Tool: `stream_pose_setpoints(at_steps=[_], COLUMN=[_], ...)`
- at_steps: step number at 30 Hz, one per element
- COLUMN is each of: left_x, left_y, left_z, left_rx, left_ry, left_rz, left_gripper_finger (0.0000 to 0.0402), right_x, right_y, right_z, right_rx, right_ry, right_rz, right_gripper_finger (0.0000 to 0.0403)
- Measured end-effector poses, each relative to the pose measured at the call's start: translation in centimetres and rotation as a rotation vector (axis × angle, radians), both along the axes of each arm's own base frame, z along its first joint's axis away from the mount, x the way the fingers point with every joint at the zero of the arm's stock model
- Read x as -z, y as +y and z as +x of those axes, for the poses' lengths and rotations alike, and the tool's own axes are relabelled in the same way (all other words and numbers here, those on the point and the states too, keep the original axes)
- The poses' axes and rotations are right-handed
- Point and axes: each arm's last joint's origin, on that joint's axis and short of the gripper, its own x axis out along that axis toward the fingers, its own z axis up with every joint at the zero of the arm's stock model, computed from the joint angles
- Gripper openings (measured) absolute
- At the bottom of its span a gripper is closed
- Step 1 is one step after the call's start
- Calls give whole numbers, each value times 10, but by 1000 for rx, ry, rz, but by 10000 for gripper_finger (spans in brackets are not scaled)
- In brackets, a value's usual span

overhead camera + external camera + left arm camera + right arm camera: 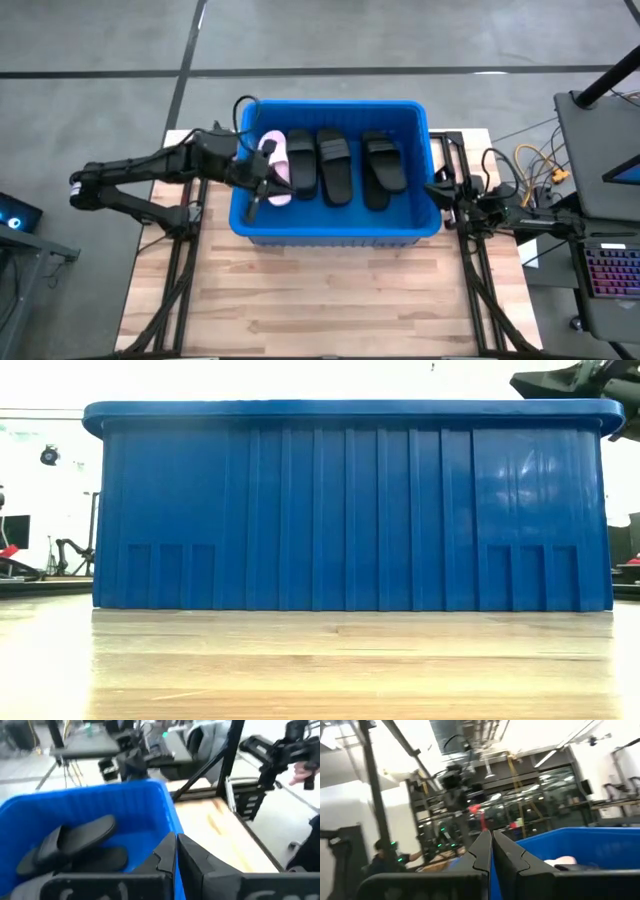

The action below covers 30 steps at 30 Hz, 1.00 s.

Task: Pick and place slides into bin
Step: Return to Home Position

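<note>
1. One bin [330, 228] stands on the table [330, 300], with two arms, one at each of its short ends.
2. The left arm comes in from left of the bin and reaches over the bin's left wall.
3. The left gripper [176, 845] hangs just inside that left wall, above the pink slide [275, 160]. Its fingers are pressed together with nothing between them.
4. Pink slides: pale pink shows in one patch at the bin's left end. I cannot tell whether it is one slide or two stacked.
5. Black slides [333, 168]: three dark rows lie side by side to the right of the pink, running across the bin's middle towards its right end. The rightmost row looks wider, so it may be more than one slide, and I cannot tell the exact count.
6. The left wrist view shows two black slides overlapping on the bin's floor.
7. No slide lies on the table outside the bin.
8. The right gripper [491, 845] reaches over the bin's right wall, a little above the rim. Its fingers meet with no gap and hold nothing.
</note>
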Motion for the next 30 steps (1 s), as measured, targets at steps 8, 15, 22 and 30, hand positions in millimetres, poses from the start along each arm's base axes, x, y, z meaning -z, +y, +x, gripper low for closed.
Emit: stream_pose_setpoints(at_steps=[8,15,22,30], left_x=[34,80,127,182], left_y=[-13,-13,-12,-11], left_z=[-49,-97,-115,-120], left_rx=[-33,-122,-215,-247], left_ry=[-66,-292,-381,-542], left_rz=[58,62,13,-25], left_gripper_finger=[0,0,0,0], right_x=[0,1,2,7], right_y=[-1,-1,0,1], right_z=[0,2,3,4], right_rx=[34,33,-4,-14], right_ry=[-5,21,37,106], right_rz=[38,40,11,-58], right_gripper_finger=[9,9,9,9])
